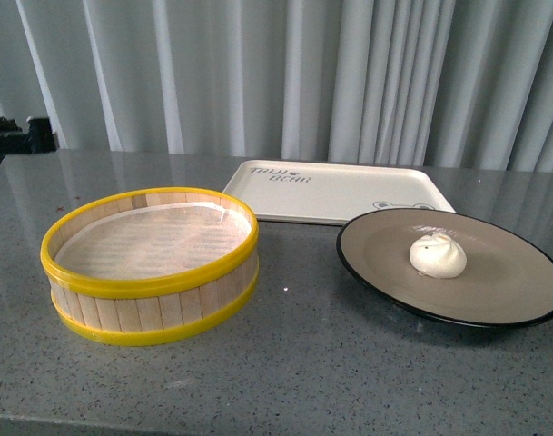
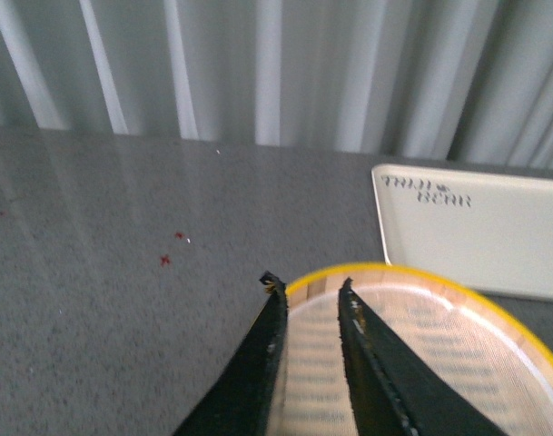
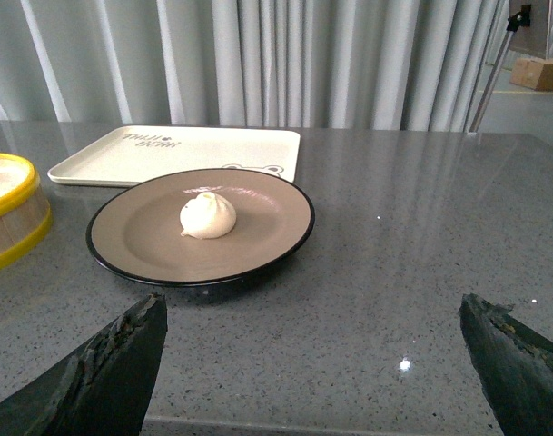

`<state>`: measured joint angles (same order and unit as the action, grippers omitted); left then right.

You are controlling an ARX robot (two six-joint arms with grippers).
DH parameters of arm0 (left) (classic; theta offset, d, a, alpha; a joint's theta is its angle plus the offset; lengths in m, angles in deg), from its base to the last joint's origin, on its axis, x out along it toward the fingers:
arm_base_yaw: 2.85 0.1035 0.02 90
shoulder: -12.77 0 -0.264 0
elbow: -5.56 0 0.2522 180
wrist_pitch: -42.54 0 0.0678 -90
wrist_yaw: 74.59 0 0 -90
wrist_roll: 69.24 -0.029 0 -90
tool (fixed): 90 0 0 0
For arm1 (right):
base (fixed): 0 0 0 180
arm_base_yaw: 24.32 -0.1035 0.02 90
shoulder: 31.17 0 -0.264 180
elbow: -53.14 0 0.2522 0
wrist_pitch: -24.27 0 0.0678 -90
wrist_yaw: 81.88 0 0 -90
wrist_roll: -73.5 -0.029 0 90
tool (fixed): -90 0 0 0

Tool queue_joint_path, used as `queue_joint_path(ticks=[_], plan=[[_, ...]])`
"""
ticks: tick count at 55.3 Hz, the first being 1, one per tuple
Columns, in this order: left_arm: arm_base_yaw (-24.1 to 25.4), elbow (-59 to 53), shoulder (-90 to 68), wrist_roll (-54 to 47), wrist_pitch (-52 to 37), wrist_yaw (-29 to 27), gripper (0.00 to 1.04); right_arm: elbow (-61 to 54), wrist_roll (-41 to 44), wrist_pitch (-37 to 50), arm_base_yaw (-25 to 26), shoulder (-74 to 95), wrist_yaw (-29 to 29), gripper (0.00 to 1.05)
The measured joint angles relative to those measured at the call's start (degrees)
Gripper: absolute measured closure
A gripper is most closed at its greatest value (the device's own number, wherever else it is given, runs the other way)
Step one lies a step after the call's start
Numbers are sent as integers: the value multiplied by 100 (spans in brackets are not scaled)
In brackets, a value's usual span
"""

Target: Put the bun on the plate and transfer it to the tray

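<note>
My right gripper [image 3: 312,304] is spread wide with nothing in it, pointed at the plate [image 1: 517,289] across a bit of bare grey table [image 1: 303,381]. My left gripper [image 2: 309,282] has just a narrow gap, empty too, tips over the rim of the yellow-rimmed steamer basket [image 1: 149,313]. The bun [image 1: 438,255] sits upright near the middle of the plate, right of the basket. The cream tray [image 1: 330,195] lies flat behind both, just past the plate's far rim; can't tell if they touch.
</note>
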<state>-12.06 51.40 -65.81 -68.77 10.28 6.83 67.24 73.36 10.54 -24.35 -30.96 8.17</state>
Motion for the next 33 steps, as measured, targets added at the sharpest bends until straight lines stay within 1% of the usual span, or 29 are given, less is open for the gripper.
queue_joint_path(ticks=[14, 30, 33], plan=[[306, -1185, 909, -17, -278, 221, 101, -2, 0, 0, 0, 0, 0, 8], [498, -2022, 1810, -17, -234, 459, 101, 0, 0, 0, 0, 0, -2, 8], [675, -2146, 1985, -17, -177, 730, 101, 0, 0, 0, 0, 0, -2, 8]])
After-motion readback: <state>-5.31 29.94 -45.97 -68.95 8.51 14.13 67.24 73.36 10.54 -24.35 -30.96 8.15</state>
